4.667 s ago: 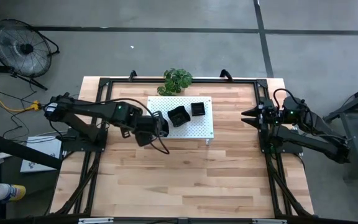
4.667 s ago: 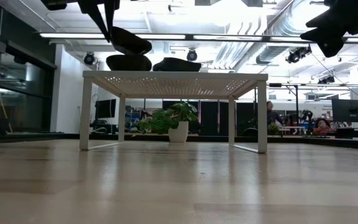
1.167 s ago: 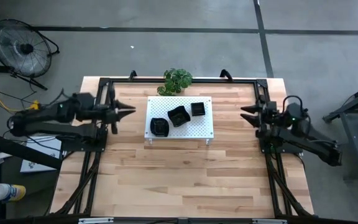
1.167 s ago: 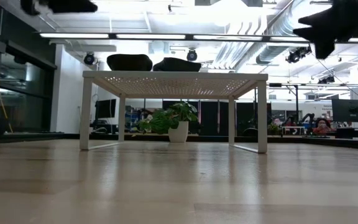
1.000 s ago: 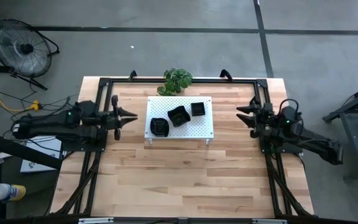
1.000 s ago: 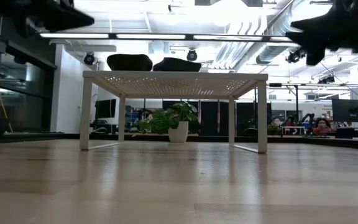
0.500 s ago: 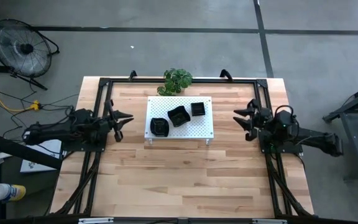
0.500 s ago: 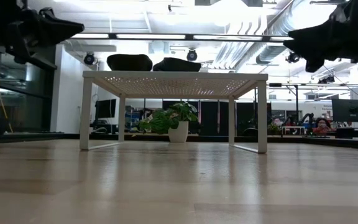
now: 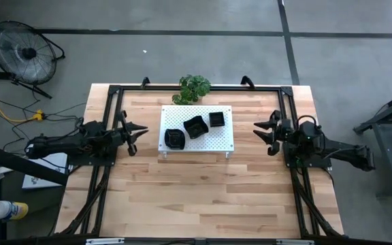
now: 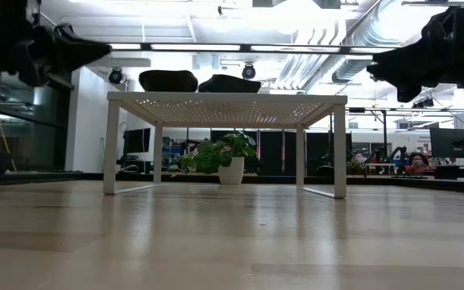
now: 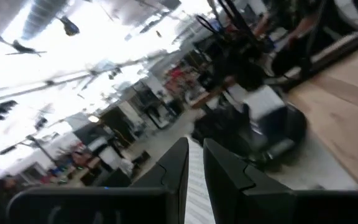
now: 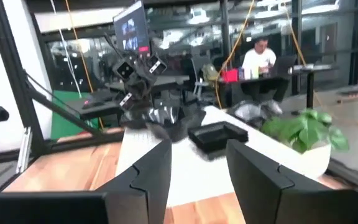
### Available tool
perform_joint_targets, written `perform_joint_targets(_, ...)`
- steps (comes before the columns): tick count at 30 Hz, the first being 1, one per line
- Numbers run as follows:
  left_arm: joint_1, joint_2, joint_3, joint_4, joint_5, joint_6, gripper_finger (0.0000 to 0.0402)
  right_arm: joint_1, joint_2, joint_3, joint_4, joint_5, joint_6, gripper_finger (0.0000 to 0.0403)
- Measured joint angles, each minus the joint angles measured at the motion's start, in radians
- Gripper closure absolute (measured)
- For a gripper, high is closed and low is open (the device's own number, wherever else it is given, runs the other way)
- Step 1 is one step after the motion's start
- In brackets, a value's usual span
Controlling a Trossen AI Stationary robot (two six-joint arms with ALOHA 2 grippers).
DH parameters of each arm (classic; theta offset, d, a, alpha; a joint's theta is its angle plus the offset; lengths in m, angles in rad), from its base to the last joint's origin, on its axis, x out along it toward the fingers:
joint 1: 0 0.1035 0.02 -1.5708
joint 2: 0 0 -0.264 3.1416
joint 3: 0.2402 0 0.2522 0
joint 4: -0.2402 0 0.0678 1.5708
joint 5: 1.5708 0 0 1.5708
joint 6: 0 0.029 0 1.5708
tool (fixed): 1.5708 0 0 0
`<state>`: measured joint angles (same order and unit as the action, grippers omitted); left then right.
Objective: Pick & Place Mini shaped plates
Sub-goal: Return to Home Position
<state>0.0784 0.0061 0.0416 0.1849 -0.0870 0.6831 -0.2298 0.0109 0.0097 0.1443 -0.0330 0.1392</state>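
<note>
From where I stand the plates (image 9: 195, 126) sit in three dark heaps on the white shelf (image 9: 223, 139) in the middle of the worktop (image 9: 196, 197), just in front of the plant (image 9: 194, 88), and neither arm carries anything. The left gripper (image 9: 141, 129) hangs off the shelf's left side, apart from it, its jaws drawn almost together with only a slit between. The right gripper (image 9: 260, 133) hangs off the right side, a little farther out, jaws partly open and empty. The stacking looks finished, so the job now seems to be tucking both arms home. I'd say the way to do that well is to draw each one straight back toward its own base, level and unhurried, never swinging over the shelf, so nothing nudges the heaps. I can't tell how many plates lie in each heap, nor most of their shapes. The low view shows just two dark humps above the shelf edge, with both grippers cut off at its top corners, and the left wrist view shows no plates at all
</note>
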Motion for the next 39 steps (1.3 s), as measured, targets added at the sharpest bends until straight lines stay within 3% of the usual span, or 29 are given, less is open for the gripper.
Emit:
perform_joint_targets(5,0.000,0.000,-0.025,-0.094,-0.027,-0.055,0.0356,0.000,0.000,0.000,-0.113,0.001,0.036,0.0254)
perform_joint_targets(12,0.000,0.001,-0.027,-0.151,-0.070,-0.049,0.0356,0.002,0.010,0.000,-0.123,0.014,0.045,0.0254)
perform_joint_targets(19,0.000,0.002,-0.028,-0.143,-0.113,-0.050,0.0356,0.001,0.010,0.000,-0.121,0.050,0.058,0.0254)
perform_joint_targets(39,0.000,0.002,-0.030,-0.142,-0.106,-0.049,0.0356,0.001,0.010,0.000,-0.122,0.026,0.036,0.0254)
